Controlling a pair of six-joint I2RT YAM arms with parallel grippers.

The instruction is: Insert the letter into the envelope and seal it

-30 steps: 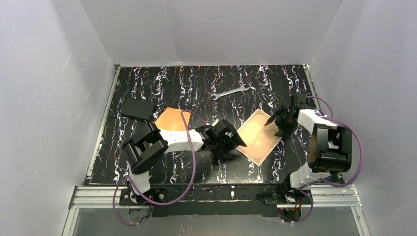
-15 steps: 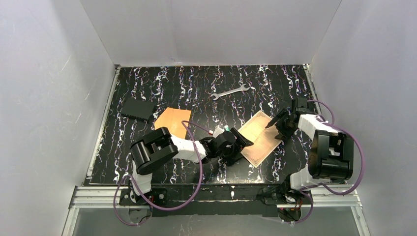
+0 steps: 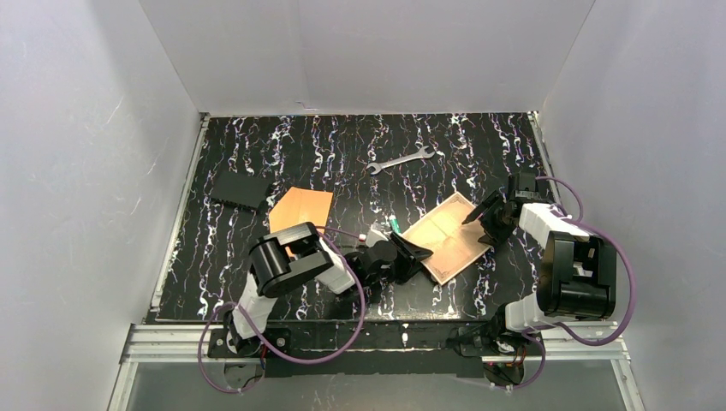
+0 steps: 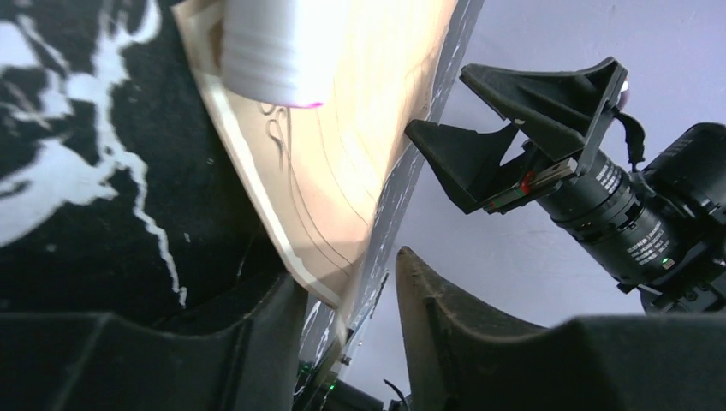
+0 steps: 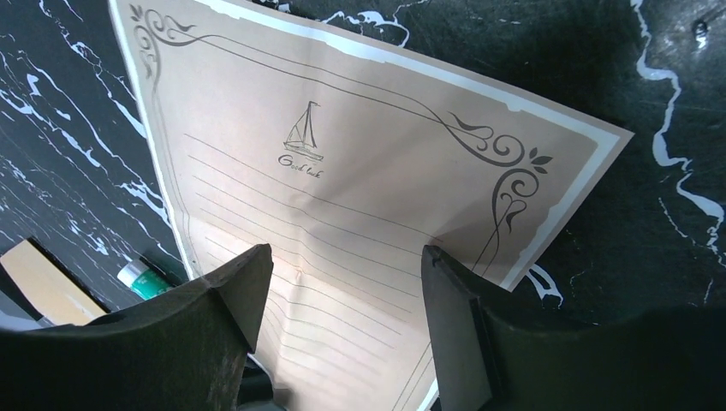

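The letter (image 3: 447, 238), a cream sheet with a dark scrolled border and a small ship drawing, lies right of centre on the black marbled table. Its left edge is raised off the surface. My left gripper (image 3: 414, 252) is at that edge. In the left wrist view the letter (image 4: 342, 171) has its corner between the narrowed jaws of my left gripper (image 4: 347, 270), against one finger, with a gap to the other. My right gripper (image 3: 481, 212) hovers open over the letter (image 5: 342, 180) near its far right corner. The orange-brown envelope (image 3: 300, 210) lies flat to the left, behind my left arm.
A green-capped glue stick (image 3: 395, 225) lies just left of the letter. A wrench (image 3: 401, 158) rests farther back at centre. A flat black object (image 3: 241, 190) sits at the left, beside the envelope. White walls enclose the table on three sides.
My left gripper has swung right and nearer onto the letter's left edge, and its jaws have narrowed. The letter has turned and its left edge has lifted. The right gripper has shifted slightly nearer.
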